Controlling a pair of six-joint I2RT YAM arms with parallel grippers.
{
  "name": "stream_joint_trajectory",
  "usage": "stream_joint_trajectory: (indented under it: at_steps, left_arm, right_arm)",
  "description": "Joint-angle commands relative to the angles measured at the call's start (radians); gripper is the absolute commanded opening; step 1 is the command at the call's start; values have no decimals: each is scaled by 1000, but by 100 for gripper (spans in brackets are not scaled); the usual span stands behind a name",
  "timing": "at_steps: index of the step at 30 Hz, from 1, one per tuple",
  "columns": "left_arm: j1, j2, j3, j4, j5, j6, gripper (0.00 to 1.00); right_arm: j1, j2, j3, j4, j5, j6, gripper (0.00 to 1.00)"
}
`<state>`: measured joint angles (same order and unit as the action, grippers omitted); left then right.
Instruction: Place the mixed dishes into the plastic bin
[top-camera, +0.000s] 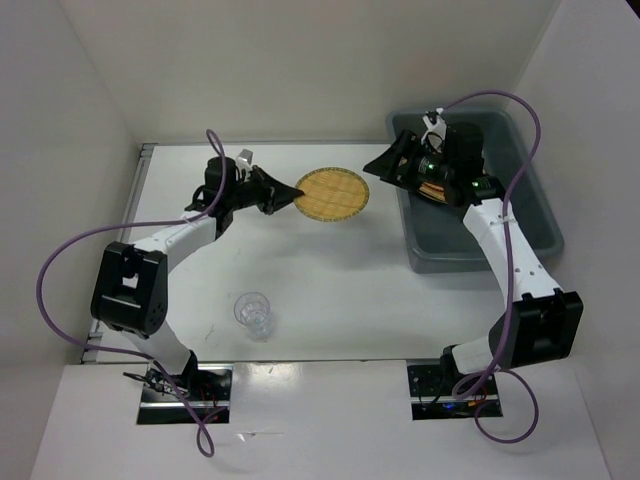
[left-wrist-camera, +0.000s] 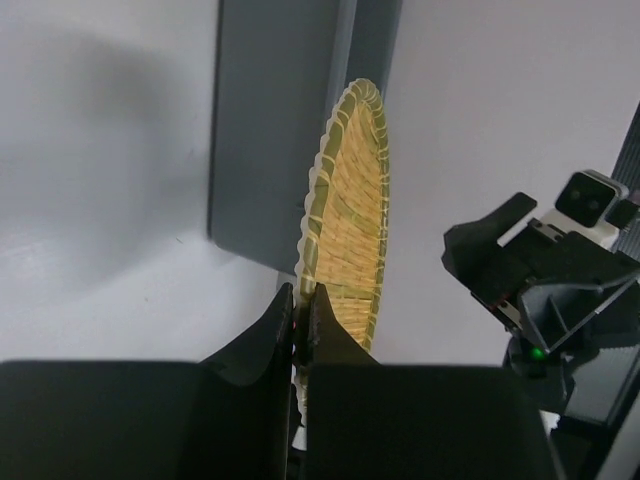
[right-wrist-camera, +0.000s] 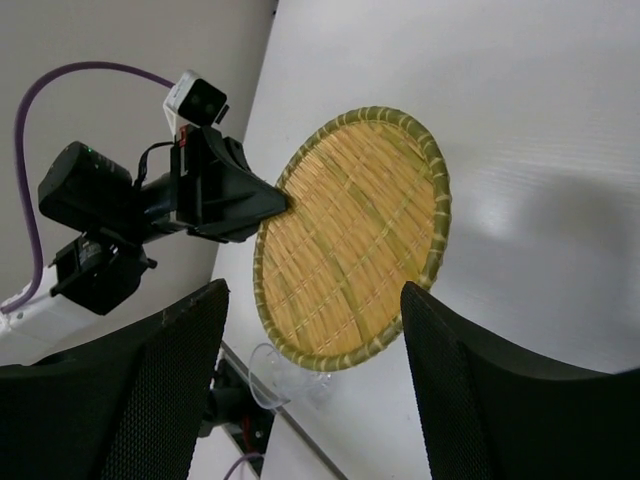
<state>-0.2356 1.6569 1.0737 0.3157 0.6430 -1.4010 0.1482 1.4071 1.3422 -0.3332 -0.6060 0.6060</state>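
A round tan woven plate (top-camera: 335, 194) hangs well above the white table, casting a shadow. My left gripper (top-camera: 297, 193) is shut on its left rim. In the left wrist view the plate (left-wrist-camera: 350, 200) stands edge-on between the closed fingers (left-wrist-camera: 283, 320), with the grey plastic bin (left-wrist-camera: 270, 130) beyond. My right gripper (top-camera: 385, 165) stands open at the bin's (top-camera: 530, 215) left wall, facing the plate (right-wrist-camera: 350, 235) and holding nothing. A small clear cup (top-camera: 253, 312) stands upright on the near left of the table. A bit of tan plate (top-camera: 432, 188) shows inside the bin under the right wrist.
White walls close in the table at the back and the left. The bin fills the back right corner. Purple cables loop from both arms. The cup (right-wrist-camera: 285, 372) shows below the plate in the right wrist view.
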Motion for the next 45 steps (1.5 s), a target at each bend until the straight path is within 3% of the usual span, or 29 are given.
stream_joint_trajectory:
  at_steps: [1,8,14,17,18,20,21,22,23,24,27,32,36,41,45]
  left_arm:
    - [-2,-60,40,97,89,-69,0]
    - [-11,-82,61,143,138,-133,0]
    - [-42,-82,71,166,147,-164,0]
    - [-54,-72,71,175,138,-174,0]
    - [-54,-72,71,175,127,-174,0]
    - [-64,-63,71,175,115,-174,1]
    - [-64,-63,71,175,115,-174,9]
    - [-64,-63,62,175,94,-174,27]
    - [-64,-63,51,175,84,-174,80]
    - [-64,-54,51,165,84,-174,99]
    - [-64,-54,51,132,58,-161,99]
    - [53,-104,14,50,29,-104,99]
    - [151,-160,-73,-1,29,-59,99]
    - [162,-193,-138,-15,29,-59,99]
    - [182,-203,-147,-50,29,-41,99]
  right_arm:
    - [5,-3,-21,59,-14,6,74]
    - [5,15,-55,39,-3,6,71]
    - [25,43,-89,75,-44,18,61]
    - [25,62,-100,109,-90,46,40]
    - [25,62,-100,121,-101,69,25]
    - [25,62,-109,144,-113,87,13]
    - [25,62,-109,145,-113,98,9]
    - [34,62,-109,145,-113,98,1]
    - [34,62,-109,145,-101,98,0]
    - [34,50,-95,145,-78,98,0]
    - [22,41,-54,125,-11,98,0]
    - [-79,41,60,22,171,87,0]
    - [-273,23,81,-13,327,87,0]
    - [-397,24,101,-23,584,77,0]
    - [-429,116,123,-23,658,57,0]
